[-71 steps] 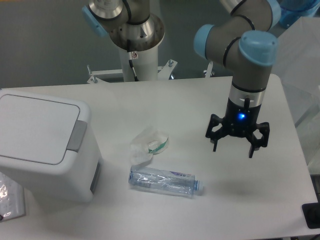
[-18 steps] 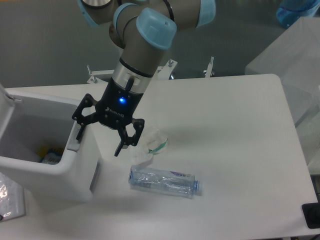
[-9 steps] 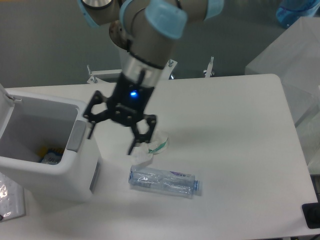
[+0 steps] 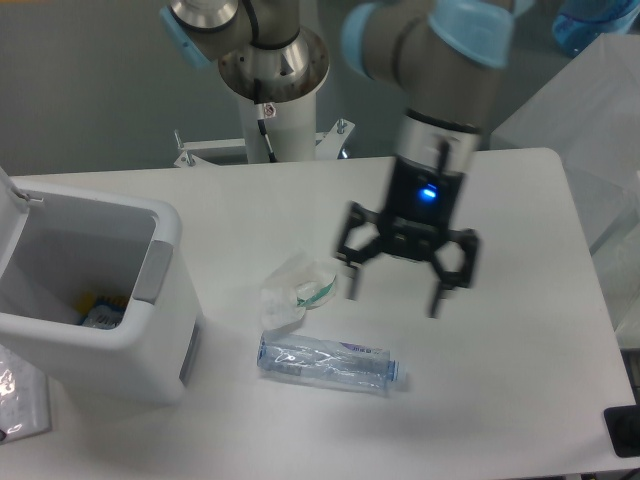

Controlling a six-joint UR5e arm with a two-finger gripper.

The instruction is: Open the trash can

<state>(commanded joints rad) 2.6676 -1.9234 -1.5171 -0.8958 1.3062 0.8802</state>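
The white boxy trash can (image 4: 150,345) stands at the left of the table with its lid (image 4: 10,205) swung up at the far left edge. Its inside is open to view, with some coloured rubbish at the bottom. The grey push tab (image 4: 150,271) is on its right rim. My gripper (image 4: 395,290) hangs open and empty above the table, well to the right of the can, blurred by motion. It is above and right of the crushed clear bottle (image 4: 328,362).
A crumpled white wrapper with green print (image 4: 296,291) lies between the can and the gripper. The robot's base column (image 4: 270,100) stands at the table's back edge. A clear bag (image 4: 20,395) lies at the front left corner.
The lid, shut at first, now stands open. My gripper went to the can's push tab and has since swung back right, away from the can, to above the table's middle.
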